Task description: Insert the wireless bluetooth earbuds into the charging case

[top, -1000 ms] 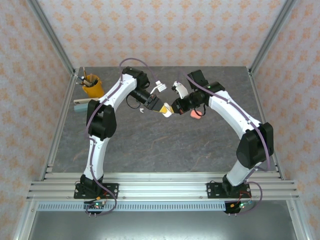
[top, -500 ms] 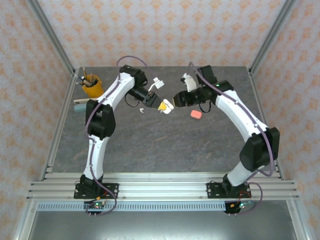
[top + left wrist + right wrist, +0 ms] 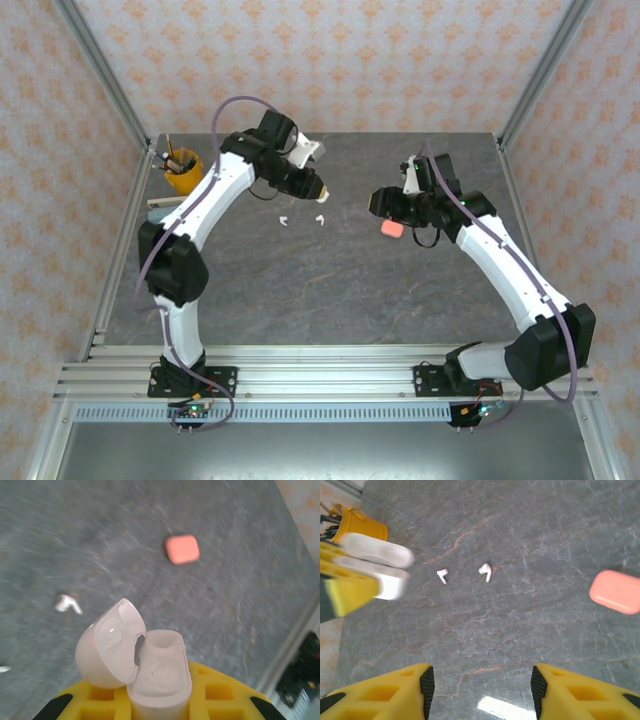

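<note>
I am clamping left gripper on white charging case, lid gaping, mouth pointing away from my fingers | right gripper hovering released | salmon case lying on table | two white earbuds lying there, stems toward my right gripper

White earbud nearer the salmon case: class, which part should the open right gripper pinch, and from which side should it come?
Probably the bulbous head, from straight above. The white earbud lies flat on the table, thin stem trailing, so the right gripper would close best across the thicker head.
</note>
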Controlling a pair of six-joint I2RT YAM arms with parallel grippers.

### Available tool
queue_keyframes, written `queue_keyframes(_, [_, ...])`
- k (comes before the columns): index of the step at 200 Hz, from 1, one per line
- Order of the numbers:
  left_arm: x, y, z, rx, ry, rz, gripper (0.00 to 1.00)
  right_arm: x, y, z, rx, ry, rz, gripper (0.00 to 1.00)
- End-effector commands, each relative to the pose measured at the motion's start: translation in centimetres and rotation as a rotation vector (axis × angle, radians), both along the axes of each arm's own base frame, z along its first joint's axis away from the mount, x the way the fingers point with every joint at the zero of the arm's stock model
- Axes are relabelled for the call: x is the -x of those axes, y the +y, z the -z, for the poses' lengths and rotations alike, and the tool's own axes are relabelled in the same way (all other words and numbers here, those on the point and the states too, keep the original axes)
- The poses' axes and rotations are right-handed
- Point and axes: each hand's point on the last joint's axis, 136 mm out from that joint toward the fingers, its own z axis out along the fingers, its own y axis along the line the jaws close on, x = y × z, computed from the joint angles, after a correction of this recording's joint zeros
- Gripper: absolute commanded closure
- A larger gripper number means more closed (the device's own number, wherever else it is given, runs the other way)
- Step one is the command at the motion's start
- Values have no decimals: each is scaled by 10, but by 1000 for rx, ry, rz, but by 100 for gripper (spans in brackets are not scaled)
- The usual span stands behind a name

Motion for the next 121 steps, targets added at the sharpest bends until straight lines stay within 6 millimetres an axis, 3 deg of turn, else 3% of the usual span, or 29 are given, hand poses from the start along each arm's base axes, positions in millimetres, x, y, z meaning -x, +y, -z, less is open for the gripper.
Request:
queue_keyframes(1, [-31,23,-62,15,-274,-226,100,-10,-2,14,-19,67,117,45])
queue_keyframes(34, [-24,50,-89,19,-497,-332,100,-18,-5,46,71,166,219,45])
queue_keyframes(66, [-6,87,-105,-68,-797,-486,100,-29,25,62,90,201,184,45])
queue_keyframes(82, [5,104,-100,-80,-847,-546,100,-37,43,69,109,219,168,46])
queue_keyframes(121, [26,116,-80,-34,-950,-533,100,-59,98,89,205,254,89,46])
